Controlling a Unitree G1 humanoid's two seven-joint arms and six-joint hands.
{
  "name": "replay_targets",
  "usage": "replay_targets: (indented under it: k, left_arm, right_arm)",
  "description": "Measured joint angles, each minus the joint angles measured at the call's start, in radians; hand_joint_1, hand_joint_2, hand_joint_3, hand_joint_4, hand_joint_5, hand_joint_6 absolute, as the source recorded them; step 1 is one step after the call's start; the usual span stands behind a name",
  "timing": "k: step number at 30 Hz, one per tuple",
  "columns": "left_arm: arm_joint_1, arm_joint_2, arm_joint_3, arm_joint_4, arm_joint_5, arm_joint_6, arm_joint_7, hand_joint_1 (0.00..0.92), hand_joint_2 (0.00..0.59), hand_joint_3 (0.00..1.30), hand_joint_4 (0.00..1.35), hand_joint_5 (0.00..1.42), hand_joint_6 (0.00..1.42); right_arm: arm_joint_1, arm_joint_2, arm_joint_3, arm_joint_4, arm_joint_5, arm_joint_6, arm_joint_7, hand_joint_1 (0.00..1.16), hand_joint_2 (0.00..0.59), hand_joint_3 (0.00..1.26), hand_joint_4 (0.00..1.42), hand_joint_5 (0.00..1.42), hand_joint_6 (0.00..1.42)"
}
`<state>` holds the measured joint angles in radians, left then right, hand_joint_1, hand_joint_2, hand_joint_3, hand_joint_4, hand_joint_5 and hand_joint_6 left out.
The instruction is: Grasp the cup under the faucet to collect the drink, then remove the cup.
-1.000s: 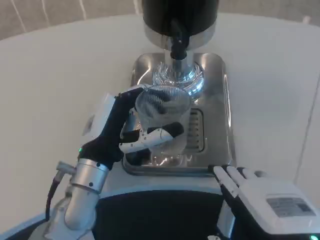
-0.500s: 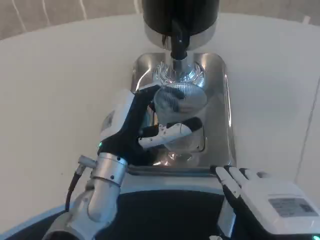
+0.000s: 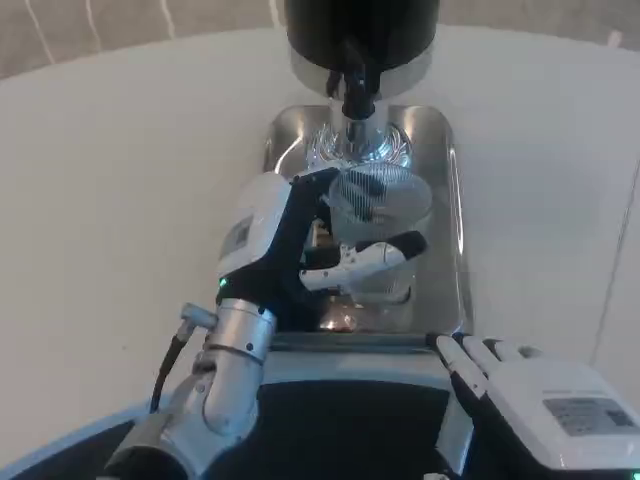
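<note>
A clear plastic cup [image 3: 381, 215] stands over the steel drip tray [image 3: 446, 190], just in front of the black faucet [image 3: 355, 88] of the dispenser [image 3: 360, 30]. My left hand [image 3: 300, 245] grips the cup from the left, with its thumb across the front and fingers around the far side. The cup's mouth lies slightly nearer me than the faucet spout. My right hand [image 3: 530, 395] rests at the lower right near the table's front edge, its fingers extended and holding nothing.
The white table [image 3: 120, 180] spreads out on the left and right of the tray. A slotted grate sits in the tray under the cup. The dispenser's chrome base [image 3: 360, 145] stands right behind the cup.
My left hand has carried the cup farther from me and to the right, closer to the faucet. The right hand has stayed put.
</note>
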<state>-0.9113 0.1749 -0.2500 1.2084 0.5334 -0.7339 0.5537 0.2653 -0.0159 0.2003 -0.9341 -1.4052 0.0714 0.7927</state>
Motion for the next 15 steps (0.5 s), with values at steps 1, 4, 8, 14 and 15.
replay_targets:
  k: [1,4,8,14,15]
  left_arm:
    - [-0.005,0.000,-0.001,0.002,0.000,0.007,0.000,0.550,0.015,0.75,0.85,1.10,1.37]
    - [-0.011,-0.002,-0.001,0.009,-0.001,0.019,0.010,0.544,0.018,0.74,0.84,1.08,1.36]
    - [-0.019,-0.001,-0.001,0.018,-0.004,0.034,0.027,0.522,0.033,0.69,0.73,1.01,1.33]
    - [-0.031,0.008,0.002,0.028,-0.015,0.055,0.031,0.423,0.083,0.59,0.54,0.85,1.19]
    - [-0.035,0.010,0.002,0.030,-0.016,0.059,0.031,0.393,0.087,0.55,0.48,0.78,1.14]
  right_arm:
    - [0.001,0.000,0.000,0.000,0.000,0.000,0.002,0.47,0.493,0.00,0.00,0.00,0.00]
    - [0.005,0.000,-0.002,-0.001,0.001,0.000,0.003,0.47,0.493,0.00,0.00,0.00,0.00]
    - [0.007,0.000,-0.006,-0.001,0.001,0.000,0.003,0.47,0.493,0.00,0.00,0.00,0.00]
    - [-0.004,0.000,-0.006,0.000,0.012,0.000,0.004,0.47,0.492,0.01,0.00,0.00,0.00]
    - [-0.009,0.001,-0.006,0.000,0.014,0.000,0.004,0.47,0.492,0.01,0.00,0.00,0.00]
